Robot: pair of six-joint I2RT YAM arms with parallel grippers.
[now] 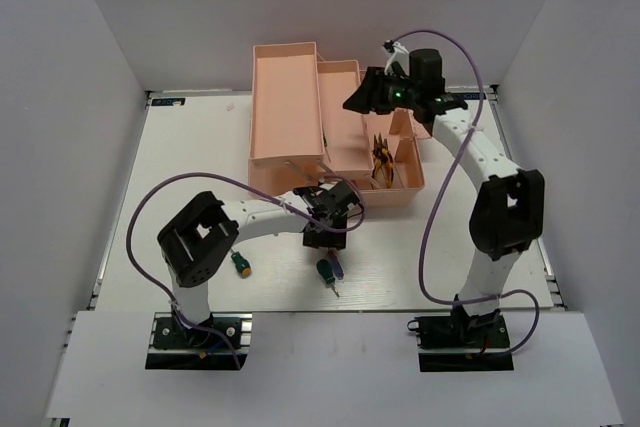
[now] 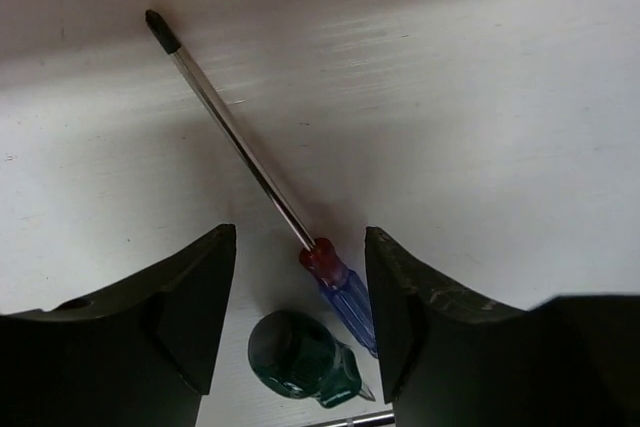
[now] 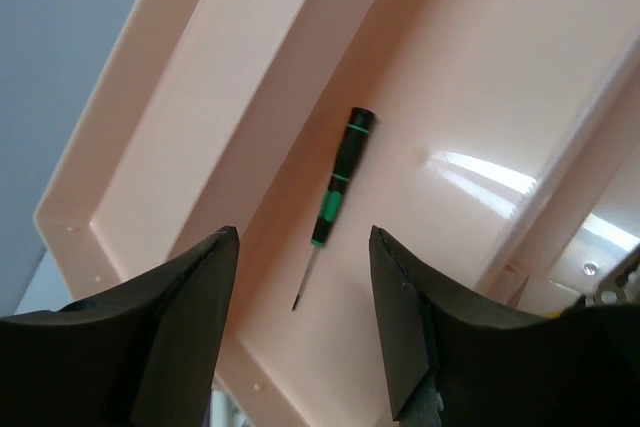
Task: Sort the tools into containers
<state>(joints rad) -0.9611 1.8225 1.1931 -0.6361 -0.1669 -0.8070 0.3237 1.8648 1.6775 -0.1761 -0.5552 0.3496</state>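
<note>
The pink toolbox (image 1: 290, 97) stands open at the back centre. Yellow-handled pliers (image 1: 381, 159) lie in its front right compartment. My right gripper (image 1: 360, 99) hovers open and empty over a tray (image 3: 470, 77), above a thin dark screwdriver (image 3: 337, 182) that lies flat in it; the fingers (image 3: 180, 327) are apart from it. My left gripper (image 1: 322, 239) is open and low over the table in front of the box. Between its fingers (image 2: 180, 317) lie the purple-handled screwdriver (image 2: 348, 297) and a stubby green-handled screwdriver (image 2: 298, 355), untouched; both also show from above (image 1: 330, 270). A second green-handled screwdriver (image 1: 240, 265) lies further left.
White walls enclose the table on the left, back and right. A purple cable (image 1: 150, 217) loops off the left arm and another (image 1: 430, 237) off the right arm. The arm bases stand at the near edge.
</note>
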